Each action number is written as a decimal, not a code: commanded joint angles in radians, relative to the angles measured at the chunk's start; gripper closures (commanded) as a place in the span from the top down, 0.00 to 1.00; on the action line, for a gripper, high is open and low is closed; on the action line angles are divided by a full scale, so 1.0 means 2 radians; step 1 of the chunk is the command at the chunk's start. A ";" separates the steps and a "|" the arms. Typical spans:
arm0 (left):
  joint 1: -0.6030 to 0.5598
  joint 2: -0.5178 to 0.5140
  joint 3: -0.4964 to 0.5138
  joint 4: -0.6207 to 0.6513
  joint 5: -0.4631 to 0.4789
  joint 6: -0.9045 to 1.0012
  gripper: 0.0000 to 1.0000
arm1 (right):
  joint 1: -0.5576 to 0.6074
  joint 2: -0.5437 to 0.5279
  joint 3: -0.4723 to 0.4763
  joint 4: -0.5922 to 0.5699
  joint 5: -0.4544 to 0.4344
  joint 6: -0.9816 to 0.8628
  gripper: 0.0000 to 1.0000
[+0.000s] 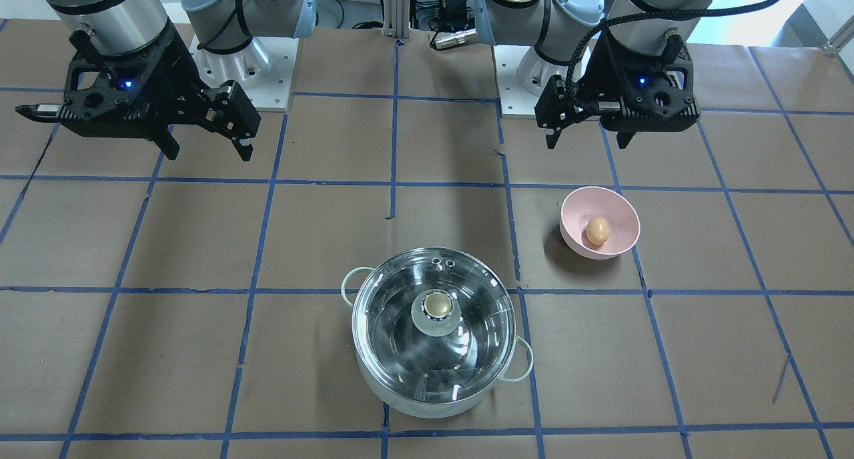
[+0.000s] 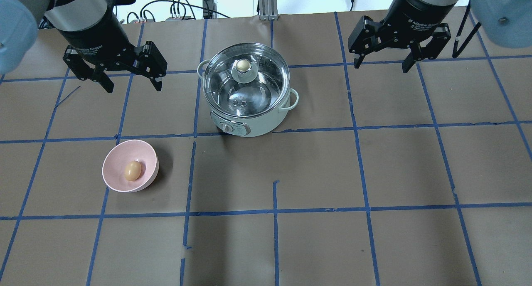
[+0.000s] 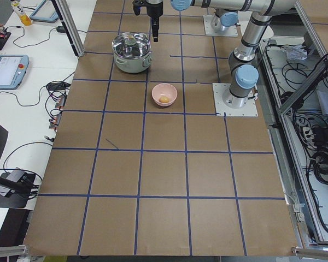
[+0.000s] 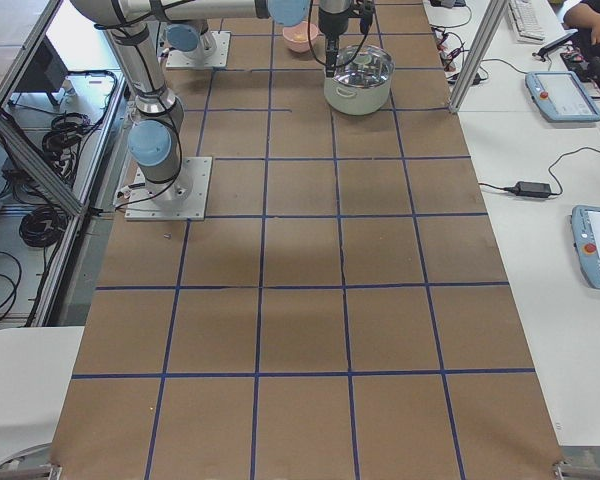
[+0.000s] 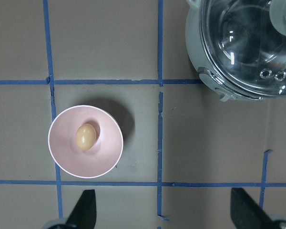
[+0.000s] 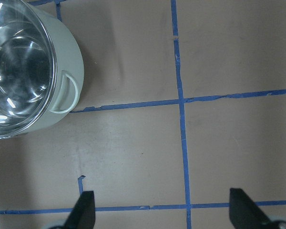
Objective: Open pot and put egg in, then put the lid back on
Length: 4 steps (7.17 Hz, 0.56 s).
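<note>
The pot (image 2: 257,126), mint-green outside, stands at the table's middle with the glass lid (image 2: 249,90) on it; the lid's gold-topped knob (image 1: 438,305) is up. The egg (image 2: 133,170) lies in a pink bowl (image 2: 120,157), also seen in the left wrist view (image 5: 86,137). My left gripper (image 2: 134,86) is open and empty, raised left of the pot. My right gripper (image 2: 380,66) is open and empty, raised to the right of the pot. The right wrist view shows the pot's side (image 6: 69,57) and one loop handle.
The table is covered in brown paper with a grid of blue tape lines (image 2: 274,211). The two arm bases (image 1: 240,65) stand on the robot's side. Cables and a metal post (image 2: 266,3) lie beyond the far edge.
</note>
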 commanded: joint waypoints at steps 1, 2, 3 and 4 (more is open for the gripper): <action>0.000 0.000 0.000 0.001 0.000 0.000 1.00 | -0.002 0.000 0.000 -0.001 0.001 -0.006 1.00; 0.000 0.001 0.001 0.003 0.001 0.002 1.00 | -0.002 0.000 0.000 -0.001 0.001 -0.006 1.00; 0.000 0.002 0.000 0.003 0.002 0.003 1.00 | -0.002 0.000 0.000 -0.001 0.000 -0.006 1.00; 0.000 0.002 0.000 0.003 0.002 0.002 1.00 | -0.002 0.000 0.001 0.000 0.000 -0.006 1.00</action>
